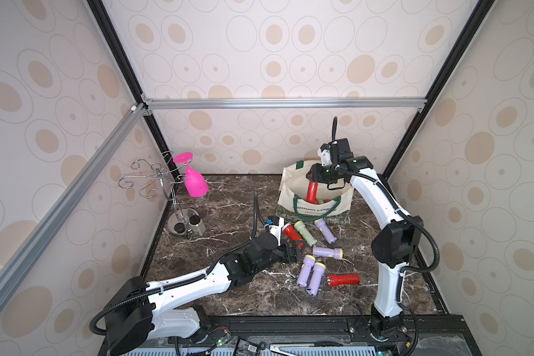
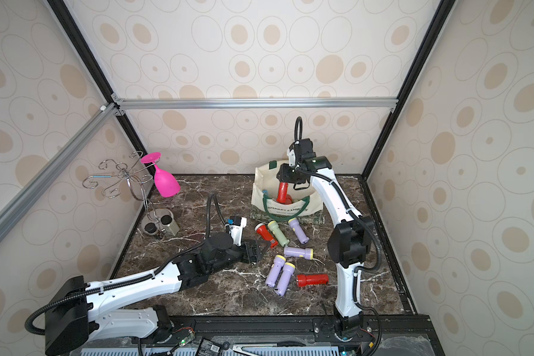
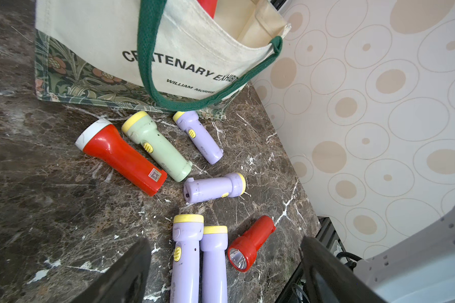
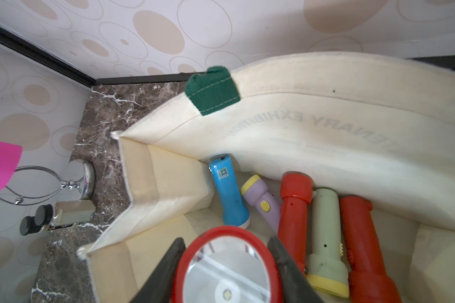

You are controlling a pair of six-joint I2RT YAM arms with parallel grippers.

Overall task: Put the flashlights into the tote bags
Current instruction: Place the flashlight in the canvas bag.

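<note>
Left wrist view, nearest risk: a pair of lilac plastic flashlights with yellow rings (image 3: 186, 251) lies touching, side by side, between the spread fingers of the left tool (image 1: 298, 252). Closing here could pinch both or squirt one away across the dark marble bench (image 1: 275, 302).
Left tool: jaws wide apart, nothing in them, low over the bench.
Loose on the bench: seven flashlights. These are the pair, a small red flashlight (image 3: 250, 244) just beside it, and a crosswise lilac flashlight (image 3: 213, 186). Beyond them a white-ringed red flashlight (image 3: 121, 154), a pale green flashlight (image 3: 158, 149) and a short lilac flashlight (image 3: 200, 136) lie at the foot of the cream canvas tote bag with dark lettering (image 3: 111, 44).
Handle risk: the dark green strap (image 3: 146, 52) droops down the bag's front near that far row. A tool reaching there could snag it and drag the bag.
Right tool (image 1: 312, 178): clamped on the head of a red plastic flashlight (image 1: 312, 192), whose body hangs into the bag's mouth.
Drop risk: the walls are soft. A brush on the rim could fold or tip the bag, and a high release could bounce the flashlight out.
Bag contents: a blue flashlight (image 4: 229, 194), a lilac one (image 4: 260, 202), a red one (image 4: 293, 210), a green one (image 4: 325, 230) and another red one (image 4: 363, 244), all on the bag floor.
</note>
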